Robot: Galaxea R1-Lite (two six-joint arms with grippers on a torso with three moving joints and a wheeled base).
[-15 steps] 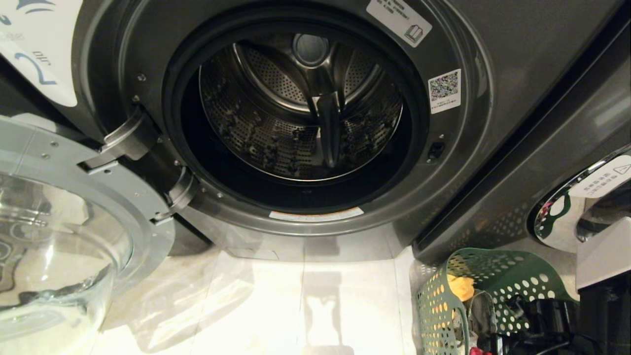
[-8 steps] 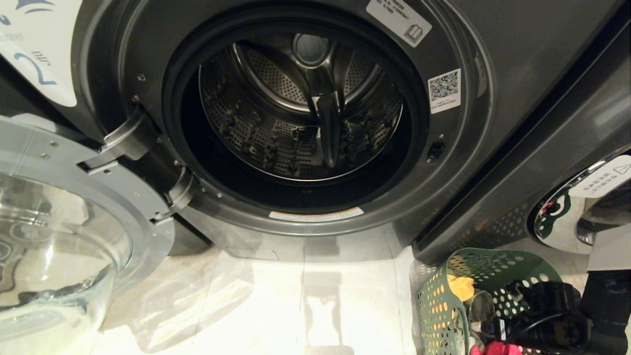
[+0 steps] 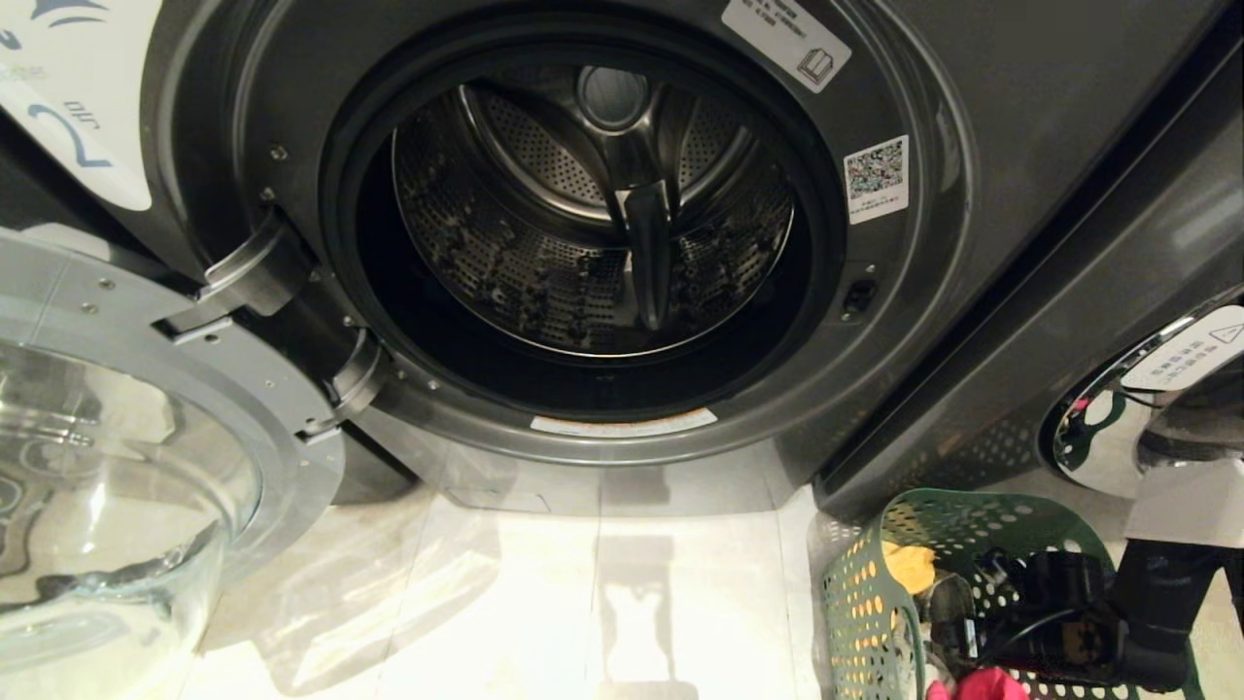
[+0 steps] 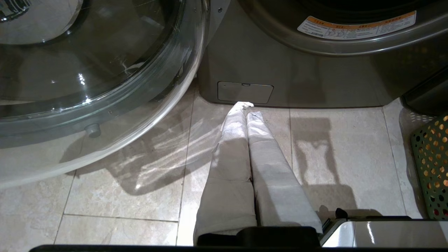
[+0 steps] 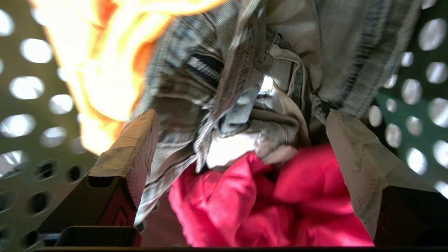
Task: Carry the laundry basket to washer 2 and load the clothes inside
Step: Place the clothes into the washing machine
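Washer 2 (image 3: 904, 321), dark grey with a blue "2" label (image 3: 68, 136), stands with its door swung open and its steel drum (image 3: 593, 214) bare. The green perforated laundry basket (image 3: 865, 603) sits on the floor at its lower right, and its side shows too (image 4: 432, 161). In the basket lie the clothes: one yellow (image 3: 909, 567), one grey (image 5: 245, 80), one pink-red (image 5: 266, 203). My right gripper (image 5: 241, 140) is down inside the basket, open, its taped fingers (image 5: 140, 140) straddling the grey and pink-red garments. My left gripper (image 4: 246, 108) is shut and empty, low over the floor before the washer's base.
The open glass door (image 3: 117, 467) juts out at the left, close to the left arm. A neighbouring washer's chrome-rimmed door (image 3: 1108, 428) is at the far right, behind the basket. Pale floor tiles (image 3: 603, 603) lie between door and basket.
My right arm has swung down and further into the basket. More of the pink-red garment has come into sight at the picture's bottom edge. The left arm has not moved.
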